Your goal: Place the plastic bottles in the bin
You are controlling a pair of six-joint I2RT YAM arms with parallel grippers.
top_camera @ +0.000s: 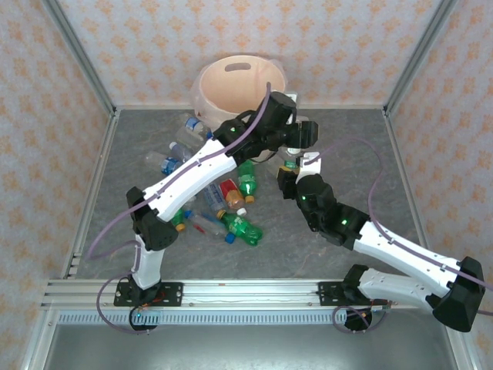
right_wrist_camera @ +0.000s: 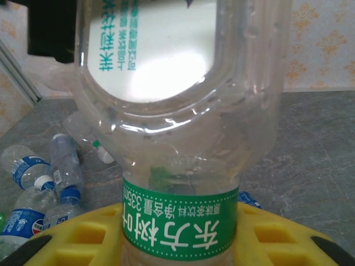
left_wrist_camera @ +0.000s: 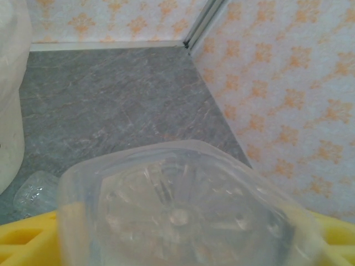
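Currently, nearest the arm bases: a heap of small plastic bottles (top_camera: 223, 202) lies on the grey marbled table (top_camera: 362, 146), left of centre, partly under the left arm. All are on their sides.
- three green plastic bottles (top_camera: 245, 229)
- red-labelled bottle with a white cap (top_camera: 231, 194)
- clear bottles with blue labels (top_camera: 166, 162) on the far-left side of the heap (exact count not readable, since the arm covers some)

Farther in, right of the heap: right gripper (right_wrist_camera: 180, 244). Its yellow fingers are closed on a clear plastic bottle with a green printed band (right_wrist_camera: 180, 116). The grip sits at the banded section, and the wider clear body rises away from the wrist camera.

Farther again, just near-right of the bin: left gripper (left_wrist_camera: 177, 246). Its fingers stand wide, with the ribbed base of a clear plastic bottle seen end-on (left_wrist_camera: 177, 210) between them, pointing toward the far right corner. I cannot tell whether the fingers press on it or merely flank it (nor whether it is the right gripper's bottle). One more clear bottle lying flat (left_wrist_camera: 33, 194) rests on the table close by the bin's foot.

Farthest: large round cream-beige plastic bin (top_camera: 204, 96), upright against the far wall at centre, with a slot handle cut-out near its rim.
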